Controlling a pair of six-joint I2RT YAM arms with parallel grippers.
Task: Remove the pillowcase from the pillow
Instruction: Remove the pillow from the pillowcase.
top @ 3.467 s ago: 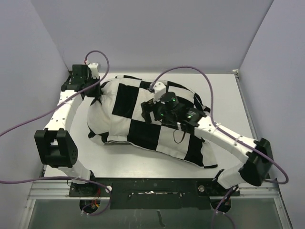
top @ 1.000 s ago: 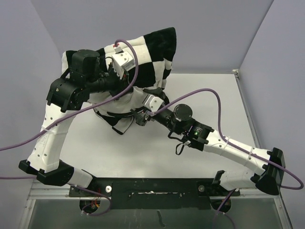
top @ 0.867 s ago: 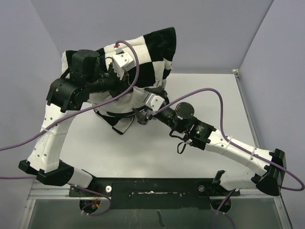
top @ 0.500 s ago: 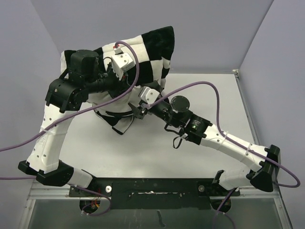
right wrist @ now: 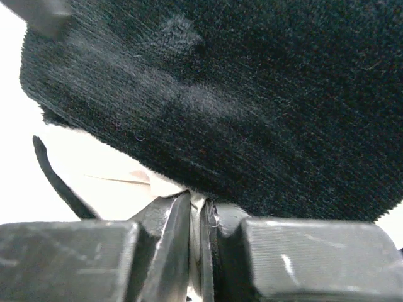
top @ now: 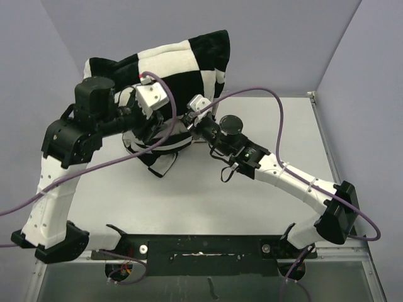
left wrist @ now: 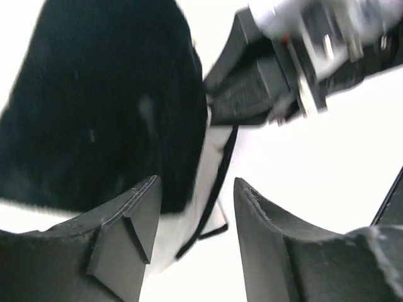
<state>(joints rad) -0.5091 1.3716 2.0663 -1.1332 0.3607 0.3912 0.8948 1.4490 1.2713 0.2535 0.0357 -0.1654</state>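
Note:
The black-and-white checkered pillowcase point(top: 189, 60) stands raised against the back wall, plump, its lower end hanging to the table with black trim point(top: 157, 160). The pillow is hidden inside; white cloth point(top: 178, 137) shows at the lower end, and I cannot tell whether it is pillow or lining. In the right wrist view my right gripper point(right wrist: 196, 200) is shut on a thin white fold at the hem of a black square point(right wrist: 252, 94); from above it point(top: 191, 118) sits under the bundle. My left gripper point(left wrist: 195, 211) is open, nothing clamped, a black square point(left wrist: 101, 107) and white hem point(left wrist: 211, 157) just beyond it.
Grey walls close in the table point(top: 252, 195) at the back and both sides. Purple cables point(top: 277, 107) arc over both arms. The left arm's elbow point(top: 63, 135) stands high at the left. A black mounting rail point(top: 201, 242) runs along the near edge.
My left gripper has opened and let go of the cloth, its arm drawing back left. My right gripper has moved up to the bundle's lower edge and shut on the hem.

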